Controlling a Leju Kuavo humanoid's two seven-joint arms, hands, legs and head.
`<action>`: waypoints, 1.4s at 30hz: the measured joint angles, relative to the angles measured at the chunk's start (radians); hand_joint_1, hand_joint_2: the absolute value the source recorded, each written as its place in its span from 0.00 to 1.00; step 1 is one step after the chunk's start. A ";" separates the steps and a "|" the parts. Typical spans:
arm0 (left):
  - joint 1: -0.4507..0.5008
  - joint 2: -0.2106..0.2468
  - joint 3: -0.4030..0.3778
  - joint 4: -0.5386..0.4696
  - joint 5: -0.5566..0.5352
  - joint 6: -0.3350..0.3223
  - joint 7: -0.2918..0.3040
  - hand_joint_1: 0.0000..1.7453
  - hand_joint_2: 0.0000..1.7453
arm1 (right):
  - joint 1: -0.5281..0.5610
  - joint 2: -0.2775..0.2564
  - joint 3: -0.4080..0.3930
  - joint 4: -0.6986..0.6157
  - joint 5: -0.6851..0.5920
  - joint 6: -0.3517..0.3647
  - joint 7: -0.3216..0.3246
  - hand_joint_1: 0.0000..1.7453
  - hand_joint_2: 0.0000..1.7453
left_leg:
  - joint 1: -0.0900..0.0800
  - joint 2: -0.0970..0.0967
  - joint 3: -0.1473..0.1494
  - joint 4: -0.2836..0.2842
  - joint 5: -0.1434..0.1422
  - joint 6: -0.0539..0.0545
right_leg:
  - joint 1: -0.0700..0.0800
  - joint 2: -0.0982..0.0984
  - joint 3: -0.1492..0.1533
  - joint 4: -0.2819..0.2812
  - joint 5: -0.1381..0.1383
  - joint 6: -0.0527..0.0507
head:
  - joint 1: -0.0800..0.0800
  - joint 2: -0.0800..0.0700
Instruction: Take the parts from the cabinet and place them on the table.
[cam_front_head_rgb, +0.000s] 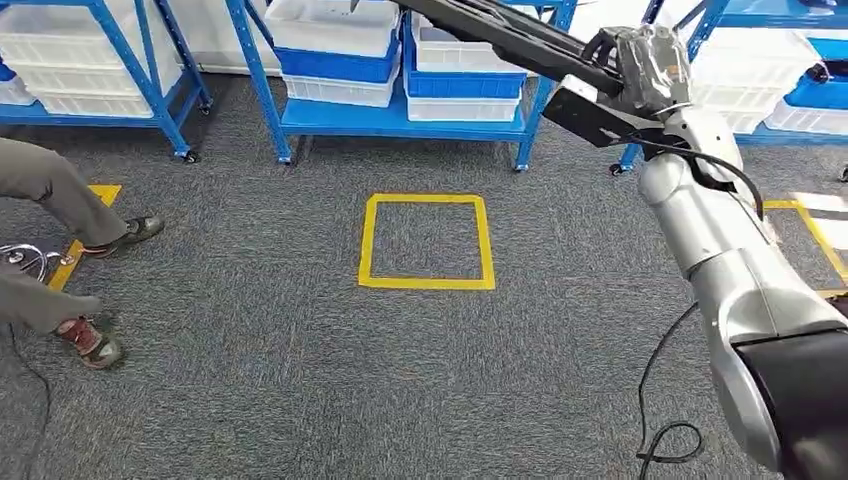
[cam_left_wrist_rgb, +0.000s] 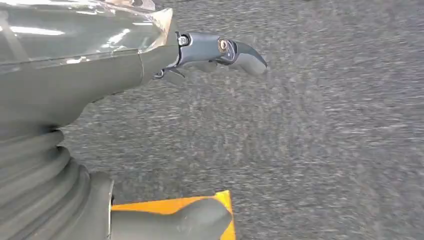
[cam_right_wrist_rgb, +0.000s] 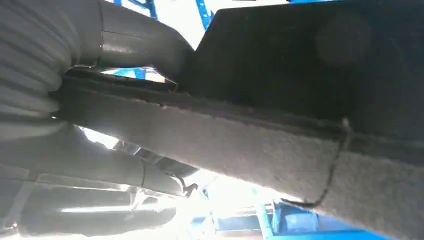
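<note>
My right arm (cam_front_head_rgb: 740, 270), nearest the camera, reaches up across the view; my right hand (cam_front_head_rgb: 645, 60) has its fingers (cam_right_wrist_rgb: 130, 42) wrapped around a long dark part (cam_front_head_rgb: 500, 30) that juts well beyond them toward the blue shelves (cam_front_head_rgb: 400, 115). My left hand (cam_left_wrist_rgb: 75, 75) hangs over the carpet (cam_left_wrist_rgb: 325, 125), fingers (cam_left_wrist_rgb: 240, 50) curled on nothing. Risk: gripped near one end, the part could lever loose, or its far end could catch the shelves while turning.
</note>
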 joint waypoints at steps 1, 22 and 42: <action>0.000 -0.002 0.003 0.000 0.001 0.000 -0.013 0.00 1.00 | 0.003 -0.003 0.000 0.000 -0.002 0.000 0.000 0.97 1.00 | -0.001 0.002 -0.001 0.000 0.000 0.000 | 0.000 -0.001 0.012 -0.019 0.009 0.005 | -0.001 0.000; -0.027 -0.008 0.039 -0.003 0.019 -0.032 -0.035 0.00 1.00 | 0.041 -0.037 0.006 -0.022 -0.004 -0.018 -0.003 0.97 1.00 | 0.013 -0.052 -0.002 0.019 -0.017 -0.046 | -0.001 0.047 0.161 -0.331 0.131 -0.018 | -0.004 0.000; -0.043 -0.019 0.039 -0.004 -0.015 -0.029 -0.005 0.00 1.00 | 0.054 -0.111 0.000 -0.051 -0.026 -0.019 -0.016 0.97 1.00 | 0.009 0.010 -0.020 0.066 -0.064 -0.050 | -0.011 -0.016 0.158 -0.331 0.137 -0.020 | -0.002 0.000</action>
